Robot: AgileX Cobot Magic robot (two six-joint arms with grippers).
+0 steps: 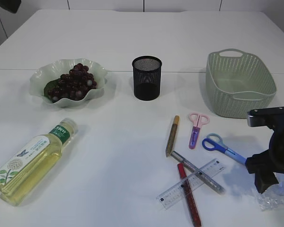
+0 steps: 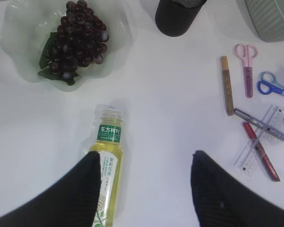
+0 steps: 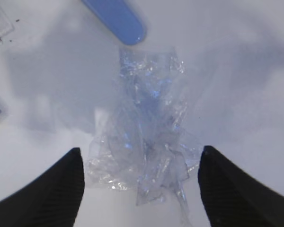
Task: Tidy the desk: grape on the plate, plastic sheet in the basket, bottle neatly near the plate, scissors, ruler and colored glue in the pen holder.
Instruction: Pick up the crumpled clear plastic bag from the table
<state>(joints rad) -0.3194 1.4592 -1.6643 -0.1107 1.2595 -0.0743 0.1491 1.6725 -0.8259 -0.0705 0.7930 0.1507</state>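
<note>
Both sets of fingers stand apart and I hold nothing.

Taking the pen holder [image 1: 146, 78] as my mark on the counter [image 1: 132, 28]: the basket [image 1: 240, 83] sits to its right, the plate [image 1: 68, 81] of grapes [image 1: 75, 81] to its left, the bottle [image 1: 33, 161] lies near-left, under my left fingers [image 2: 146, 189]. Ruler [image 1: 190, 190], glue sticks [image 1: 172, 135] and scissors [image 1: 197, 128] lie near-right. My right fingers [image 3: 139, 189] straddle the crumpled plastic sheet [image 3: 146, 142] without gripping it.
</note>
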